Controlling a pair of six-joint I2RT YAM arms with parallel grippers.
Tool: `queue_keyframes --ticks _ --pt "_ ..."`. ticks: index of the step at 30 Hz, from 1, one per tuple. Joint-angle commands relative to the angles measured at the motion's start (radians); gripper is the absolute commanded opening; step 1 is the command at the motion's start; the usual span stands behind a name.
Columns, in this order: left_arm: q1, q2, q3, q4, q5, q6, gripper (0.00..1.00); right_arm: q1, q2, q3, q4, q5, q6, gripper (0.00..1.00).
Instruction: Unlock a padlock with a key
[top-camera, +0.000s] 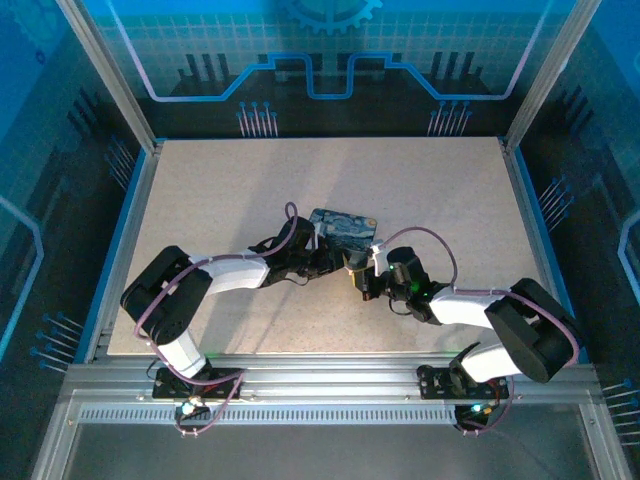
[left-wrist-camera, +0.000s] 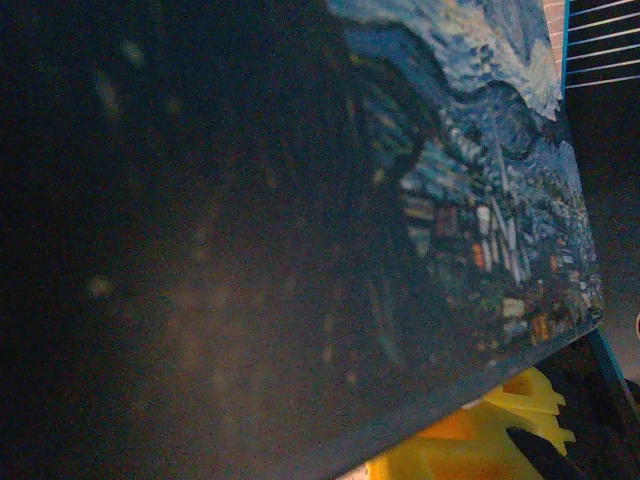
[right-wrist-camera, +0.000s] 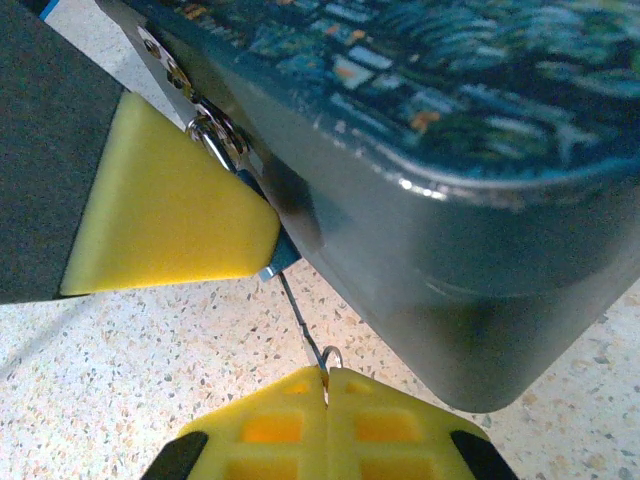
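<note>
The small grey-blue padlock (right-wrist-camera: 272, 258) hangs by its silver shackle (right-wrist-camera: 212, 135) from the hasp of the dark-blue painted tin (right-wrist-camera: 430, 150). A yellow finger (right-wrist-camera: 170, 210) of my left gripper (top-camera: 325, 255) presses on the lock body and covers most of it; its other finger is hidden. My right gripper (right-wrist-camera: 325, 385) is shut on the slim grey key (right-wrist-camera: 300, 315) at its ring end. The key's tip reaches the bottom of the padlock. In the top view my right gripper (top-camera: 362, 280) sits just right of the left one, at the tin's (top-camera: 342, 226) near edge.
The tin's painted lid (left-wrist-camera: 450, 150) lies very close to the left wrist camera, with a yellow finger (left-wrist-camera: 505, 415) showing below its edge. The speckled tabletop (top-camera: 250, 180) spreads around both arms, bounded by blue rails and dark walls with blue patterns.
</note>
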Motion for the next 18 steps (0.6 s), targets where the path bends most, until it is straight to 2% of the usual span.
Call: queue_keyframes --ticks 1,18 --pt "-0.005 -0.034 0.014 0.001 0.036 -0.005 0.16 0.01 0.009 0.022 0.048 0.008 -0.017 0.01" --pt "-0.005 -0.037 0.018 -0.009 0.043 -0.011 0.16 0.009 0.015 0.026 0.084 0.068 -0.041 0.01"
